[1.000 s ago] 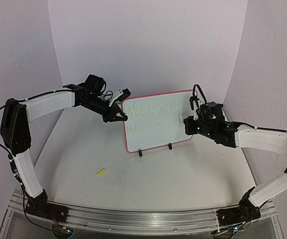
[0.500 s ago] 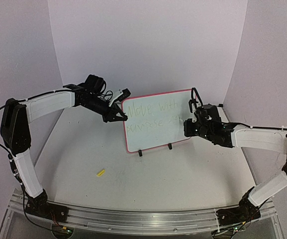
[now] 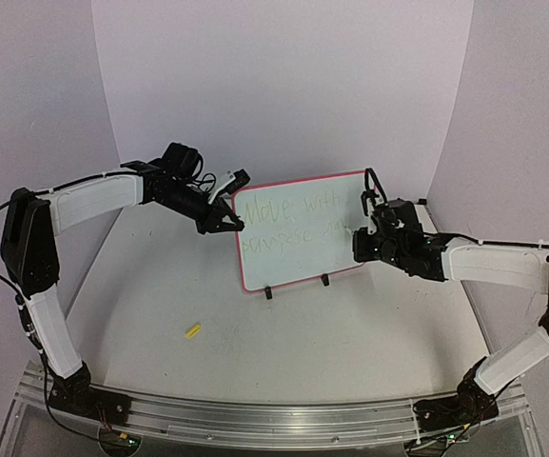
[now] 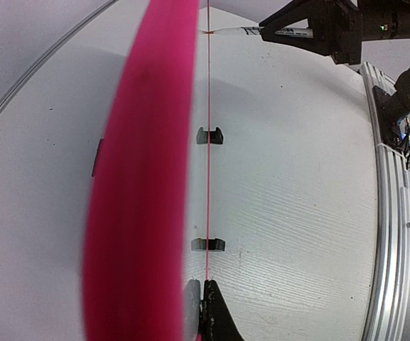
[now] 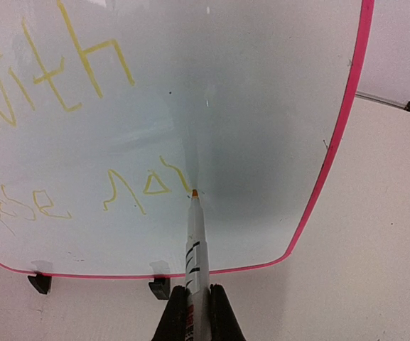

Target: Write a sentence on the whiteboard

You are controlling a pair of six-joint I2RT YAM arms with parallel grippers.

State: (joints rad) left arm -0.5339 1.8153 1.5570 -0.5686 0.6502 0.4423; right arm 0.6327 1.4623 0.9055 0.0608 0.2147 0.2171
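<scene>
Whiteboard (image 3: 293, 259): looking light, stiff, likely tipping easily on small feet. Left gripper (image 3: 223, 225) jaws pinching frame edge, bracing it. Right gripper (image 5: 197, 316) jaws clamping marker (image 5: 195, 238), tip touching board, writing sentence (image 3: 298, 205); needing gentle pressure.

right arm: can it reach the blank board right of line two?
Likely yes: its marker tip touches the whiteboard at the end of the second line, and the surface to the right is bare.

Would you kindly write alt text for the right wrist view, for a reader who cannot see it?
The right tool holds a marker with its orange tip against a pink-framed whiteboard, at the end of the second line of yellow handwriting; the word "with" reads above.
</scene>
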